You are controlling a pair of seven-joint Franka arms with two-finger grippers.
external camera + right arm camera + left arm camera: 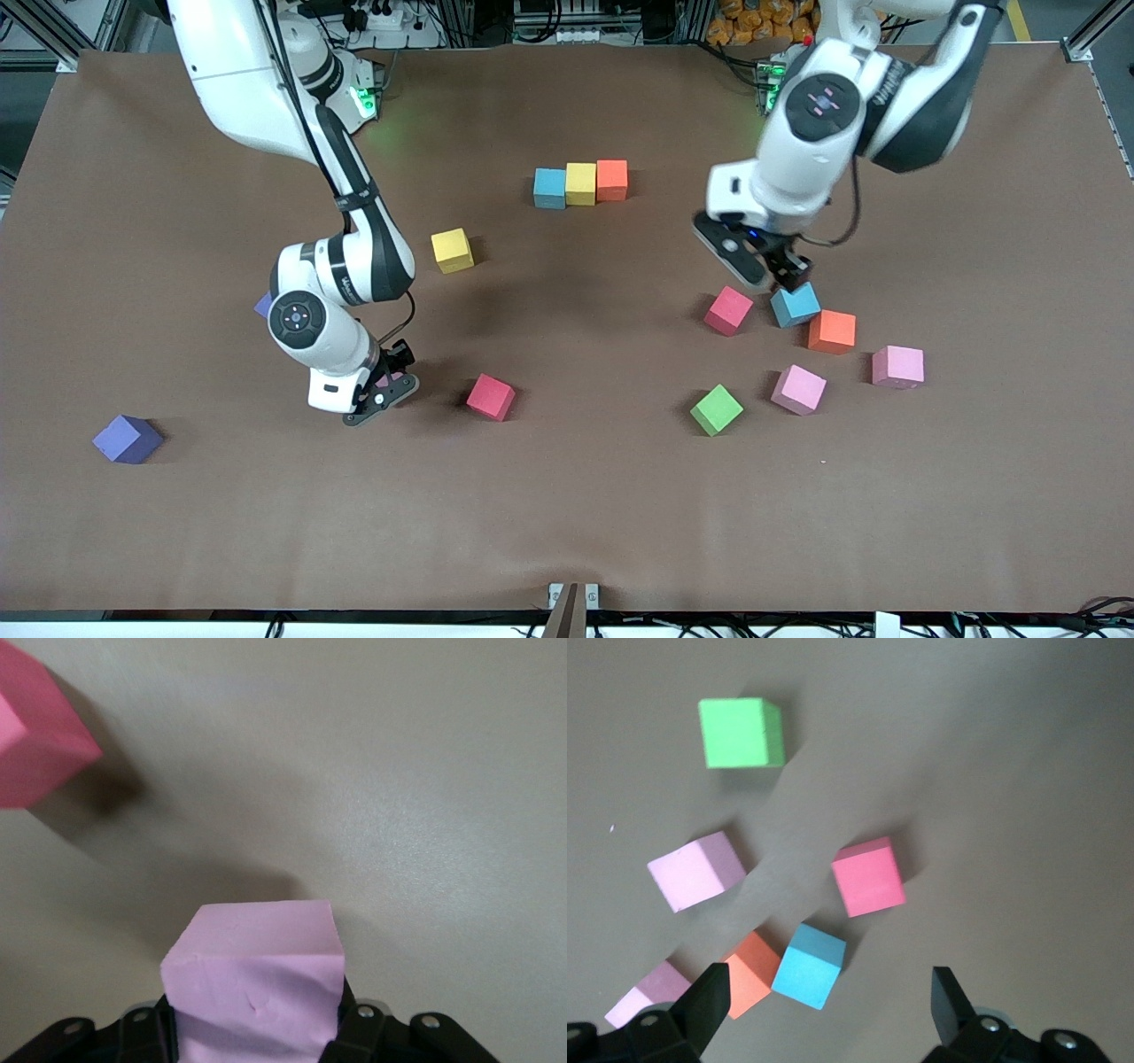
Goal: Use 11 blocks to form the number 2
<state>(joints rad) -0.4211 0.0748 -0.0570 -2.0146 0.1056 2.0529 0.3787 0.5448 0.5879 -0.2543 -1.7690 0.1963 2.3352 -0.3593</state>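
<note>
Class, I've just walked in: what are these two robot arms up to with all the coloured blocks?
They are building a figure from cubes. Only one row of blue, yellow and orange cubes stands joined, toward the robots' bases. The right pincer is shut on a pink cube, low over the table beside a loose red cube. The left pincer hangs open over a blue cube in a scattered cluster of red, orange, pink and green cubes. Purple and yellow cubes lie loose elsewhere.

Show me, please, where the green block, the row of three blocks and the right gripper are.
green block (pixel 716 409), front view, its top face.
row of three blocks (pixel 581 182), front view, the middle yellow cube's top.
right gripper (pixel 387 383), front view, between its fingertips, shut on a pink block (pixel 257 979).
</note>
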